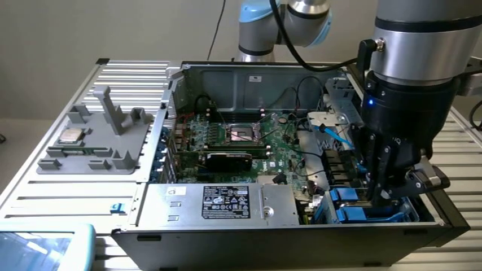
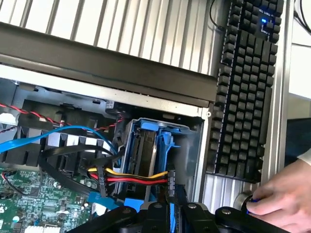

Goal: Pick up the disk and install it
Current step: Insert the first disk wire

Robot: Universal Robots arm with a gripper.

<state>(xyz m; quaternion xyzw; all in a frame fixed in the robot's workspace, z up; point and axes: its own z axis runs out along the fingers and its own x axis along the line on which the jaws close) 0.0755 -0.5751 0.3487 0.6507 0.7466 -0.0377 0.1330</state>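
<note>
Where the open black desktop computer case keeps its corner drive bay, the grey-metal rectangular disk with a blue plastic bracket stands on edge inside. The gripper is down at it, fingers nearly closed on the bracket.

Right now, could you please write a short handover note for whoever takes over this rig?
End effector: nearly shut, low in the drive cage at the exterior view's right.
Disk: on edge in that cage, blue bracket around it.
Done: disk is in the cage.
Left: seating unconfirmed; end effector not withdrawn.
A person's hand is beside the keyboard.
</note>
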